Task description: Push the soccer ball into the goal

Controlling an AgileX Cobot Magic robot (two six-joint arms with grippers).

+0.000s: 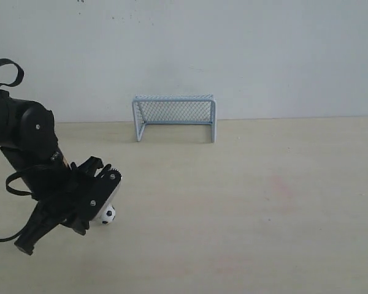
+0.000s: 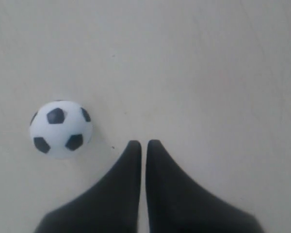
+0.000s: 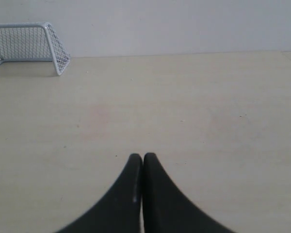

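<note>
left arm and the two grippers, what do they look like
The left arm is bulky matte black with small silver screws and loose black cables looping off it. The left gripper and right gripper each have two black, tapering, pointed fingers.

Soccer ball (image 2: 61, 129) on pale table (image 2: 208, 73), just beside black jaws, tips together

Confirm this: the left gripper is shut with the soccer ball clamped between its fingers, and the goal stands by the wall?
Not clamped. The left wrist view shows the left gripper shut on nothing, the soccer ball lying beside its fingertips. The goal does stand by the wall.
</note>
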